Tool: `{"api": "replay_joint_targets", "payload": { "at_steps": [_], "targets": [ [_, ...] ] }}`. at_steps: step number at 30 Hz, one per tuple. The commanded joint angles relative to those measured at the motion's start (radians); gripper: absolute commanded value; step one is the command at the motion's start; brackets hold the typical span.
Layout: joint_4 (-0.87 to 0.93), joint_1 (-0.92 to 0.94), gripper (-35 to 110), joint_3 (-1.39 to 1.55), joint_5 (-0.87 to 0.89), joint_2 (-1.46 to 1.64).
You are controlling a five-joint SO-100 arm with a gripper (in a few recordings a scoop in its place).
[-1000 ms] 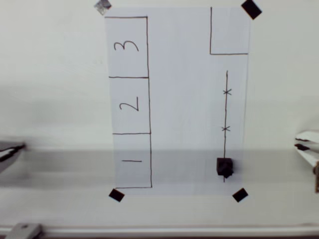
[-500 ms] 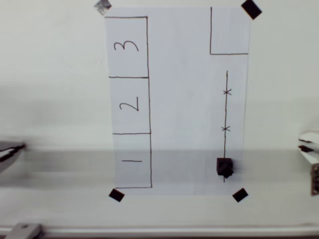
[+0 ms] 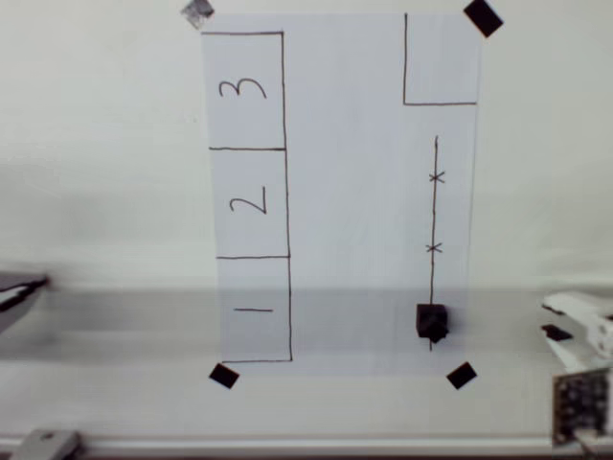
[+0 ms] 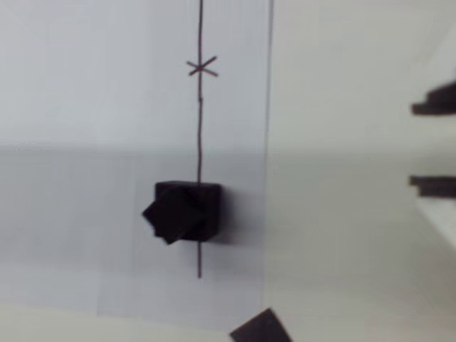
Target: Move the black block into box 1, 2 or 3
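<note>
My end effector [image 3: 560,321], its fingers parted and empty, sat at the overhead view's right edge, the black block [image 3: 431,321] lying leftward on the paper.

In the overhead view, the black block [image 3: 431,322] sits on the paper [image 3: 354,192], on the drawn line's lower end. Boxes 3 [image 3: 244,90], 2 [image 3: 248,202] and 1 [image 3: 254,310] lie well left of it; the gripper [image 3: 554,324] lies right, off the paper.

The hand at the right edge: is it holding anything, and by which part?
Nothing is held. The hand is open and apart from the black block, which sits on the paper.
</note>
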Motion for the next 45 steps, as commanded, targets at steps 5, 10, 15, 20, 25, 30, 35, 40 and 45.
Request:
{"api": "replay_joint_targets", "payload": {
  "at_steps": [5,10,15,20,25,30,35,40,45],
  "targets": [
    [-0.1,-0.051,13,-0.153,0.006,-0.164],
    [-0.101,-0.051,14,-0.221,-0.017,-0.272],
    [-0.114,-0.052,15,-0.288,-0.029,-0.385],
    [-0.127,-0.051,17,-0.33,-0.051,-0.453],
    [-0.141,-0.049,18,-0.364,-0.071,-0.517],
    [-0.161,-0.051,20,-0.394,-0.086,-0.581],
    [-0.175,-0.057,25,-0.419,-0.089,-0.624],
    [-0.176,-0.072,30,-0.459,-0.078,-0.669],
    [-0.176,-0.087,30,-0.476,-0.072,-0.689]
  ]
}}
